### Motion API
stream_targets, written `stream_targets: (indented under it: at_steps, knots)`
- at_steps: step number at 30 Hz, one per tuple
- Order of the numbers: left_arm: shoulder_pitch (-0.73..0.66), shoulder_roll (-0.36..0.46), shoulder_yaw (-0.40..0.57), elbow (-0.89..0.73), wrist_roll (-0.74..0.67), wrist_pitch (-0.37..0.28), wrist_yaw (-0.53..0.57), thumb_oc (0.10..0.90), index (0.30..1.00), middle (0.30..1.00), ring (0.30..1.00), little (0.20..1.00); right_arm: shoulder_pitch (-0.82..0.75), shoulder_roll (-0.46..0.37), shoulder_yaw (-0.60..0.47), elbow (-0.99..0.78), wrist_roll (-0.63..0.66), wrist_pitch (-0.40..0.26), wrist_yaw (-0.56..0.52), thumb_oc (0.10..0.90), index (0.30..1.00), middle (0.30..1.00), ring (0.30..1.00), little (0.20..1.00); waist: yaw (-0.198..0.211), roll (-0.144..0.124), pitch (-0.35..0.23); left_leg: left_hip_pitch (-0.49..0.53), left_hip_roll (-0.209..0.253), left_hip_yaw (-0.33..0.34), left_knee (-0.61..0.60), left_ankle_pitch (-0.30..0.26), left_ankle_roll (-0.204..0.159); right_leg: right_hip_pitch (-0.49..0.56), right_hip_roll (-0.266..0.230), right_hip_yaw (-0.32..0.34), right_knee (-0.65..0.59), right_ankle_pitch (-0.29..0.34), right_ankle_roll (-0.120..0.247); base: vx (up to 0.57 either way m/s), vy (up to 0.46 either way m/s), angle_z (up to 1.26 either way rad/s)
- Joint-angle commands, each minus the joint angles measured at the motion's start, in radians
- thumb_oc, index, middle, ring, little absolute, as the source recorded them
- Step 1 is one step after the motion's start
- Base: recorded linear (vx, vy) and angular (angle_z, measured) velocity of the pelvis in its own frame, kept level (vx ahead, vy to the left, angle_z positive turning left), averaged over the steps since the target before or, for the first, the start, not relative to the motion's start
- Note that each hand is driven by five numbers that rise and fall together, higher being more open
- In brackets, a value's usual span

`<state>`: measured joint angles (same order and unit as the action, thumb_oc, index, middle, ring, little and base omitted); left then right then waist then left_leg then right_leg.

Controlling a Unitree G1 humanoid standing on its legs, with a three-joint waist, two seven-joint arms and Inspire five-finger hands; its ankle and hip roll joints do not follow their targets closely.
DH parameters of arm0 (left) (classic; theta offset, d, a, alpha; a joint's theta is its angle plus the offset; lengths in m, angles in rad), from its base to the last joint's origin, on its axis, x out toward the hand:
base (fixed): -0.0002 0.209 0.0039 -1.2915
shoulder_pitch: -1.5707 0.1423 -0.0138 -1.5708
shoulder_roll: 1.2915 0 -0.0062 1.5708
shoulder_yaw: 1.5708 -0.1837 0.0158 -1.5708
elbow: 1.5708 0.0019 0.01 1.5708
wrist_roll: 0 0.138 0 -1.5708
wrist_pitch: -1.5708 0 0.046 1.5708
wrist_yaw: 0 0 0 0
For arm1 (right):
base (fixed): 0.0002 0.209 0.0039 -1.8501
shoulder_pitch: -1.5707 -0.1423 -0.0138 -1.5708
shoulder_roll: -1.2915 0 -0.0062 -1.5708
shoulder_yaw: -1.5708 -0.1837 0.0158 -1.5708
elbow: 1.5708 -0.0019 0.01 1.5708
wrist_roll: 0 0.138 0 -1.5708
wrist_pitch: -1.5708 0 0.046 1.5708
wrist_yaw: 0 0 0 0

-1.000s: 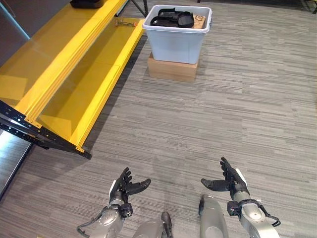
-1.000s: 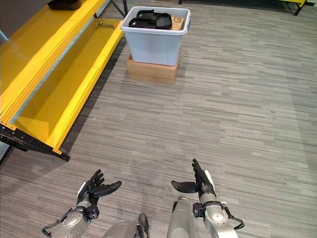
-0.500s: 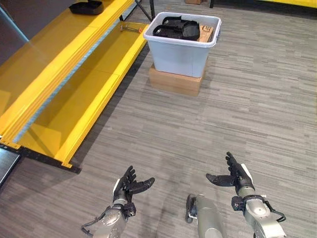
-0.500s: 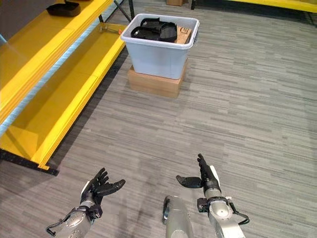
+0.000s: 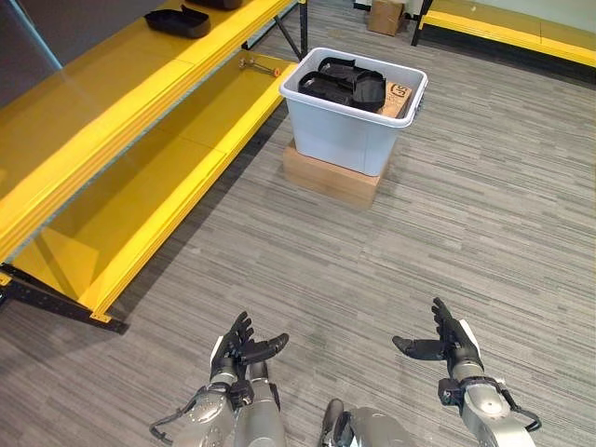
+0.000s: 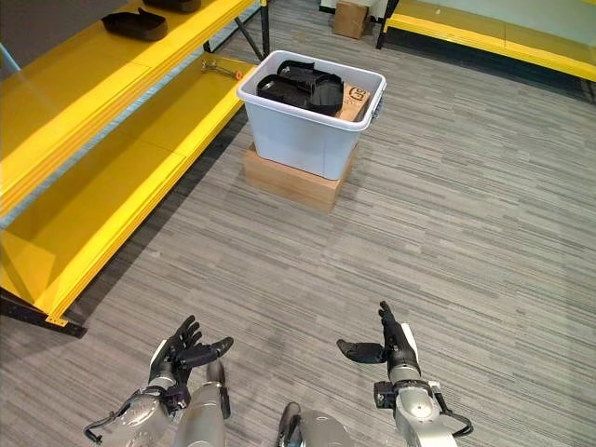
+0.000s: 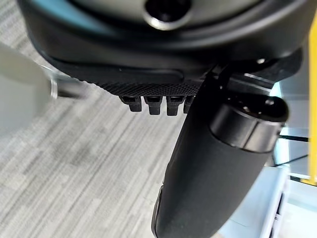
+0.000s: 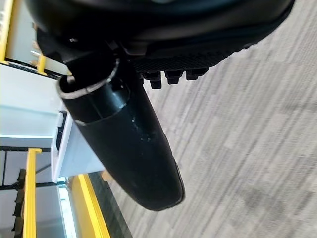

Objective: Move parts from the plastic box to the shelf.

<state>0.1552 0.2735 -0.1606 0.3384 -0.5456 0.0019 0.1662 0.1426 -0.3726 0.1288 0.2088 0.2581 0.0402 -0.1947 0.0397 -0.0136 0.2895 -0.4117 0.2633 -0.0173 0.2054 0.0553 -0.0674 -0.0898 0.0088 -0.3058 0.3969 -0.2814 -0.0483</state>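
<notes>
Facing a Full Box, Both Hands Empty

Hovering well above the grey plank floor (image 5: 484, 186), the left hand (image 5: 237, 349) and the right hand (image 5: 452, 343) are spreading their fingers wide, palms turned toward each other and holding nothing. Well ahead, black parts (image 5: 343, 84) are lying piled in the pale plastic box (image 5: 349, 130), which is sitting on a flat cardboard carton (image 5: 331, 179) just beside the yellow shelf (image 5: 121, 158). Two black tray-shaped parts are already resting on the shelf's upper level. A small cardboard box (image 5: 386, 15) is standing on the floor farther back.
</notes>
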Motion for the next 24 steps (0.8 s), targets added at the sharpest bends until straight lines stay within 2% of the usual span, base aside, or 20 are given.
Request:
stream_targets:
  at_steps: [1, 2, 4, 5, 6, 7, 8, 9, 10, 11, 12, 13, 14, 15, 16, 17, 18, 19, 21, 24]
  knots:
    - [-0.024, 0.057, 0.025, -0.144, -0.002, -0.077, -0.005, 0.9, 1.0, 1.0, 1.0, 1.0, -0.035, -0.033, -0.036, -0.065, -0.01, -0.083, 0.005, 0.9, 1.0, 1.0, 1.0, 1.0, 0.035, -0.021, -0.019, 0.083, 0.008, 0.008, 0.005, 0.069, -0.041, 0.14, -0.139, 0.112, -0.1, 0.012, 0.114, 0.54, 0.396, -0.43]
    - [-0.034, 0.069, 0.021, -0.146, 0.002, -0.08, -0.012, 0.9, 1.0, 1.0, 1.0, 1.0, -0.03, -0.023, -0.039, -0.068, -0.013, -0.08, 0.013, 0.9, 1.0, 1.0, 1.0, 1.0, 0.04, -0.034, -0.028, 0.062, -0.033, 0.018, 0.074, 0.03, -0.032, 0.183, -0.179, 0.111, -0.117, 0.027, 0.142, 0.38, 0.279, -0.42]
    - [-0.049, 0.083, 0.015, -0.15, 0.001, -0.081, -0.011, 0.9, 1.0, 1.0, 1.0, 1.0, -0.028, -0.007, -0.045, -0.076, -0.01, -0.075, 0.016, 0.9, 1.0, 1.0, 1.0, 1.0, 0.036, -0.046, -0.044, 0.031, -0.074, 0.043, 0.153, -0.036, -0.011, 0.206, -0.225, 0.109, -0.137, 0.072, 0.171, 0.43, 0.327, -0.3]
    - [-0.052, 0.089, 0.013, -0.153, 0.002, -0.082, -0.012, 0.9, 1.0, 1.0, 1.0, 1.0, -0.028, -0.001, -0.045, -0.082, -0.01, -0.075, 0.019, 0.9, 1.0, 1.0, 1.0, 1.0, 0.037, -0.048, -0.051, 0.021, -0.083, 0.052, 0.187, -0.065, -0.005, 0.207, -0.24, 0.109, -0.141, 0.086, 0.181, 0.22, 0.188, -0.08]
    - [-0.052, 0.089, 0.012, -0.152, 0.002, -0.082, -0.012, 0.9, 1.0, 1.0, 1.0, 1.0, -0.028, -0.001, -0.046, -0.082, -0.01, -0.075, 0.019, 0.9, 1.0, 1.0, 1.0, 1.0, 0.037, -0.048, -0.054, 0.019, -0.083, 0.052, 0.184, -0.062, -0.005, 0.204, -0.239, 0.109, -0.143, 0.088, 0.181, 0.23, 0.195, -0.03]
    - [-0.052, 0.093, 0.009, -0.153, 0.006, -0.081, -0.014, 0.9, 1.0, 1.0, 1.0, 1.0, -0.028, 0.005, -0.043, -0.084, -0.008, -0.076, 0.024, 0.9, 1.0, 1.0, 1.0, 1.0, 0.04, -0.053, -0.067, 0.016, -0.102, 0.058, 0.223, -0.105, 0.015, 0.209, -0.262, 0.114, -0.138, 0.105, 0.191, 0.36, 0.332, 0.0]
    - [-0.057, 0.099, 0.005, -0.151, 0.008, -0.075, -0.011, 0.9, 1.0, 1.0, 1.0, 1.0, -0.03, 0.018, -0.033, -0.083, -0.007, -0.076, 0.022, 0.9, 1.0, 1.0, 1.0, 1.0, 0.041, -0.056, -0.074, 0.028, -0.145, 0.067, 0.264, -0.173, 0.057, 0.182, -0.287, 0.147, -0.05, 0.192, 0.181, 0.55, 0.624, 0.17]
    - [-0.054, 0.099, 0.003, -0.153, 0.009, -0.071, -0.006, 0.9, 1.0, 1.0, 1.0, 1.0, -0.027, 0.03, -0.029, -0.091, -0.008, -0.078, 0.023, 0.9, 1.0, 1.0, 1.0, 1.0, 0.027, -0.047, -0.067, 0.071, -0.185, 0.085, 0.27, -0.216, 0.103, 0.109, -0.315, 0.165, 0.126, 0.335, 0.17, 0.5, 0.67, 0.27]
    - [-0.052, 0.101, 0.006, -0.154, 0.009, -0.071, -0.005, 0.9, 1.0, 1.0, 1.0, 1.0, -0.026, 0.031, -0.028, -0.093, -0.011, -0.078, 0.023, 0.9, 1.0, 1.0, 1.0, 1.0, 0.017, -0.034, -0.058, 0.113, -0.198, 0.1, 0.253, -0.23, 0.121, 0.057, -0.325, 0.162, 0.208, 0.36, 0.161, 0.27, 0.439, 0.31]
    - [-0.052, 0.1, 0.006, -0.154, 0.009, -0.071, -0.005, 0.9, 1.0, 1.0, 1.0, 1.0, -0.026, 0.031, -0.027, -0.093, -0.011, -0.078, 0.023, 0.9, 1.0, 1.0, 1.0, 1.0, 0.018, -0.035, -0.058, 0.113, -0.199, 0.102, 0.253, -0.231, 0.121, 0.055, -0.326, 0.164, 0.21, 0.359, 0.161, 0.19, 0.293, 0.21]
    - [-0.044, 0.101, 0.01, -0.162, 0.017, -0.068, -0.004, 0.9, 1.0, 1.0, 1.0, 1.0, -0.024, 0.038, -0.023, -0.093, -0.013, -0.079, 0.026, 0.9, 1.0, 1.0, 1.0, 1.0, 0.003, -0.024, -0.046, 0.155, -0.214, 0.113, 0.233, -0.245, 0.133, 0.013, -0.318, 0.156, 0.263, 0.371, 0.163, 0.21, 0.257, 0.17]
    - [-0.042, 0.103, 0.013, -0.161, 0.022, -0.065, -0.006, 0.9, 1.0, 1.0, 1.0, 1.0, -0.023, 0.041, -0.022, -0.092, -0.013, -0.079, 0.029, 0.9, 1.0, 1.0, 1.0, 1.0, -0.005, -0.016, -0.034, 0.196, -0.224, 0.119, 0.213, -0.255, 0.141, -0.03, -0.305, 0.139, 0.313, 0.345, 0.164, 0.34, 0.372, 0.18]
    - [-0.039, 0.103, 0.013, -0.157, 0.024, -0.064, -0.008, 0.9, 1.0, 1.0, 1.0, 1.0, -0.021, 0.041, -0.022, -0.088, -0.01, -0.08, 0.033, 0.9, 1.0, 1.0, 1.0, 1.0, -0.023, -0.003, -0.021, 0.237, -0.233, 0.113, 0.184, -0.248, 0.142, -0.1, -0.267, 0.13, 0.346, 0.312, 0.163, 0.43, 0.338, 0.06]
    - [-0.037, 0.103, 0.014, -0.15, 0.026, -0.062, -0.017, 0.9, 1.0, 1.0, 1.0, 1.0, -0.013, 0.04, -0.023, -0.088, -0.005, -0.076, 0.036, 0.9, 1.0, 1.0, 1.0, 1.0, -0.046, 0.005, -0.006, 0.299, -0.248, 0.112, 0.156, -0.264, 0.144, -0.172, -0.259, 0.106, 0.32, 0.278, 0.163, 0.44, 0.242, -0.13]
    - [-0.034, 0.101, 0.013, -0.147, 0.025, -0.062, -0.021, 0.9, 1.0, 1.0, 1.0, 1.0, -0.011, 0.042, -0.024, -0.086, 0.001, -0.078, 0.036, 0.9, 1.0, 1.0, 1.0, 1.0, -0.055, 0.002, -0.003, 0.317, -0.26, 0.11, 0.156, -0.273, 0.139, -0.184, -0.251, 0.093, 0.238, 0.269, 0.159, 0.32, 0.126, -0.2]
    - [-0.034, 0.1, 0.013, -0.147, 0.025, -0.062, -0.021, 0.9, 1.0, 1.0, 1.0, 1.0, -0.011, 0.042, -0.024, -0.086, 0.001, -0.078, 0.036, 0.9, 1.0, 1.0, 1.0, 1.0, -0.056, 0.003, -0.002, 0.319, -0.259, 0.109, 0.157, -0.274, 0.139, -0.181, -0.25, 0.091, 0.236, 0.269, 0.159, 0.39, 0.019, 0.03]
    - [-0.033, 0.095, 0.02, -0.138, 0.02, -0.064, -0.021, 0.9, 1.0, 1.0, 1.0, 1.0, -0.006, 0.04, -0.029, -0.088, 0.011, -0.079, 0.035, 0.9, 1.0, 1.0, 1.0, 1.0, -0.064, -0.005, 0.006, 0.361, -0.276, 0.108, 0.159, -0.314, 0.123, -0.193, -0.276, 0.047, 0.073, 0.269, 0.177, 0.22, 0.001, 0.18]
    - [-0.034, 0.094, 0.02, -0.138, 0.02, -0.064, -0.021, 0.9, 1.0, 1.0, 1.0, 1.0, -0.006, 0.04, -0.03, -0.089, 0.011, -0.079, 0.035, 0.9, 1.0, 1.0, 1.0, 1.0, -0.067, -0.006, 0.011, 0.356, -0.276, 0.111, 0.161, -0.302, 0.125, -0.187, -0.278, 0.033, 0.059, 0.283, 0.167, 0.32, -0.006, 0.36]
    - [-0.038, 0.081, 0.026, -0.126, 0.023, -0.069, -0.027, 0.9, 1.0, 1.0, 1.0, 1.0, 0.003, 0.03, -0.042, -0.091, 0.012, -0.082, 0.038, 0.9, 1.0, 1.0, 1.0, 1.0, -0.083, -0.009, 0.019, 0.421, -0.286, 0.117, 0.17, -0.336, 0.103, -0.22, -0.275, -0.037, -0.101, 0.314, 0.186, 0.32, -0.007, 0.19]
    - [-0.039, 0.076, 0.023, -0.123, 0.025, -0.07, -0.029, 0.9, 1.0, 1.0, 1.0, 1.0, 0.004, 0.026, -0.044, -0.089, 0.01, -0.081, 0.039, 0.9, 1.0, 1.0, 1.0, 1.0, -0.089, -0.009, 0.023, 0.437, -0.289, 0.114, 0.181, -0.35, 0.101, -0.228, -0.265, -0.042, -0.119, 0.323, 0.188, 0.27, -0.016, -0.02]
